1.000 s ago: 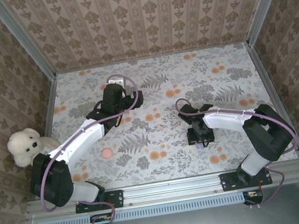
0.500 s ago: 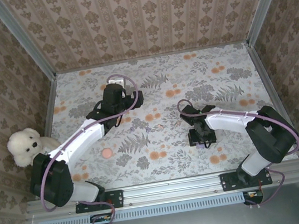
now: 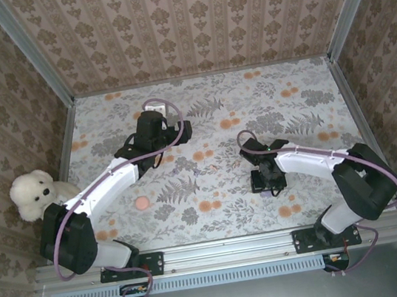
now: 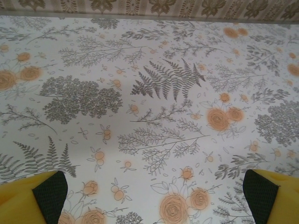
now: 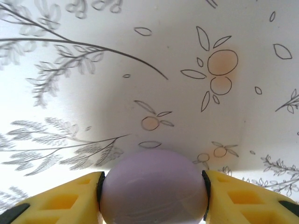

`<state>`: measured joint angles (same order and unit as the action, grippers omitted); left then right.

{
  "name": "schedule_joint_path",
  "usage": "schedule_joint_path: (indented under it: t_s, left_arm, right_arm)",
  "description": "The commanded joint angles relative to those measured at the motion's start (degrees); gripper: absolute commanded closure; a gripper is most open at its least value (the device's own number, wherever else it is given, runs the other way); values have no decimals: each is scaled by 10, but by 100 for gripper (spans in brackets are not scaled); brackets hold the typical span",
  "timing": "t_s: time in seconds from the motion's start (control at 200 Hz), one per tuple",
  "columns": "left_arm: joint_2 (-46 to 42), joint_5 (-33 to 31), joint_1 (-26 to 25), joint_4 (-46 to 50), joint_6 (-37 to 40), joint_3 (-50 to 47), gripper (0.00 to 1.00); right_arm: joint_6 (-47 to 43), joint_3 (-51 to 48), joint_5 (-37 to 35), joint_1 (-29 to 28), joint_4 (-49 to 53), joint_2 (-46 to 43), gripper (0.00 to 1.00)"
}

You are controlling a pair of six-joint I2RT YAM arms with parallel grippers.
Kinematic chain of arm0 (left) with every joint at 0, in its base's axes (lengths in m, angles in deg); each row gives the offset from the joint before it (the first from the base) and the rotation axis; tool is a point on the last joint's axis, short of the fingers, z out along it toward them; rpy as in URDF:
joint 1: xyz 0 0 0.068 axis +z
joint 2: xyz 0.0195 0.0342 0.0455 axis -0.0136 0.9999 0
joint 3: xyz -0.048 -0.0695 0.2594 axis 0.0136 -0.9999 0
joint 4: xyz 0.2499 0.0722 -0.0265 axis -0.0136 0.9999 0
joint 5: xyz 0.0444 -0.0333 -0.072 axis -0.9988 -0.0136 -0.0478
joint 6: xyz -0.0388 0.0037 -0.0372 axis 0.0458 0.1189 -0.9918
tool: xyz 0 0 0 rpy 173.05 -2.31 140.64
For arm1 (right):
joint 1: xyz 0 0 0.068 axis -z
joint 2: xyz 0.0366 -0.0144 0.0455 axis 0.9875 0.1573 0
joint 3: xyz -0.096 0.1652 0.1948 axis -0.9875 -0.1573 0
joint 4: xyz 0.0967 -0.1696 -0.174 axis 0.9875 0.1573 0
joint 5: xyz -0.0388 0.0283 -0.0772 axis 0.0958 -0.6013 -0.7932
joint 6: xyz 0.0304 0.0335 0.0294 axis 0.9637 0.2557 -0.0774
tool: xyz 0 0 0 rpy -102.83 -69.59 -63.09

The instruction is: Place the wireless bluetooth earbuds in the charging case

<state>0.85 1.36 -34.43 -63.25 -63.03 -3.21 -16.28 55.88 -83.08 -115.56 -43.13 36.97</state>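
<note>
The charging case (image 5: 152, 179) is a smooth lavender rounded shell, low in the right wrist view and just above the floral tabletop. My right gripper (image 5: 153, 192) is shut on it, one yellow finger pressing each side. I cannot tell whether its lid is open. From above, the right gripper (image 3: 266, 182) is right of centre, with a bit of the lavender case (image 3: 274, 191) showing beneath it. My left gripper (image 3: 179, 130) hovers over the back-left middle of the table. In the left wrist view the left gripper (image 4: 154, 198) is open, with only printed tablecloth between its fingers (image 4: 46, 193).
A white plush toy (image 3: 36, 194) sits at the table's left edge beside the left arm. A small salmon disc (image 3: 141, 202) lies on the cloth in front of the left forearm. Patterned walls close three sides, and a metal rail (image 3: 228, 247) runs along the front.
The right arm has shifted slightly rightward and toward the front, and its gripper has just closed on the case. The left arm has stayed put.
</note>
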Motion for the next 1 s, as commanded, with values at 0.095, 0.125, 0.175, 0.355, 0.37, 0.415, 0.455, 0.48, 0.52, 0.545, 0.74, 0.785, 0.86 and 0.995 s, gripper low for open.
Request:
schedule_joint_path:
  t_s: [0.095,0.125,0.175,0.355,0.37,0.415,0.455,0.48,0.52,0.545,0.74,0.785,0.86,0.995]
  left_arm:
    - [-23,61,12,-49,-17,-14,0]
    - [-25,69,14,-59,-18,-20,0]
    - [-29,85,18,-75,-23,-29,0]
    - [-38,143,21,-131,-30,-52,0]
    - [-38,147,20,-137,-31,-53,0]
    - [-34,157,20,-149,-37,-57,0]
    - [-30,165,19,-163,-43,-60,0]
    - [-26,169,18,-174,-47,-60,1]
    - [-19,174,16,-189,-53,-60,1]
    - [-14,177,14,-198,-57,-60,2]
    - [43,194,-12,-268,-67,-50,6]
    - [58,198,-16,-284,-70,-45,9]
    - [85,199,-24,-311,-74,-38,12]
    - [132,208,-28,-354,-83,-19,20]
  right_arm:
    - [53,61,37,29,-25,-65,52]
    - [60,68,46,40,-37,-66,52]
    - [73,82,61,60,-61,-62,53]
    - [144,146,124,127,-175,6,55]
    - [151,152,129,130,-183,13,55]
    - [166,172,143,137,-205,34,55]
    - [179,194,152,142,-221,54,55]
    - [189,208,157,143,-230,67,55]
    - [200,230,163,146,-242,85,55]
    - [209,243,165,146,-249,94,55]
    - [293,301,183,154,-318,154,55]
    - [317,303,188,155,-338,163,55]
    - [354,302,193,156,-373,175,55]
    - [406,292,198,156,-419,187,55]
